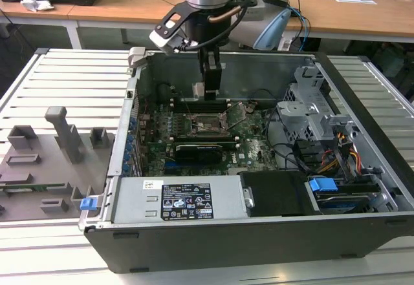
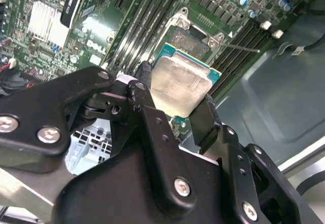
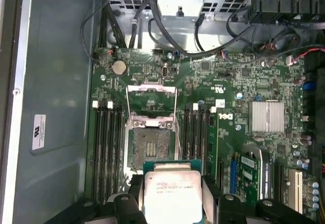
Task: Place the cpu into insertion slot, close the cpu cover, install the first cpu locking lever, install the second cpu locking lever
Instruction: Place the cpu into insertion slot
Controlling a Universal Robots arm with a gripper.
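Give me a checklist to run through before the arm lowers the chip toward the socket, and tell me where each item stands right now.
1. Grip on the cpu: ok. The gripper has its fingers shut on two opposite edges.
2. The insertion slot is empty: ok. Its dark centre is bare.
3. The cpu cover is out of the way: ok. It stands swung open off the slot.
4. The cpu is square to the slot: ok. Their edges look parallel in the first wrist view.
5. The cpu is centred over the slot: cannot tell.
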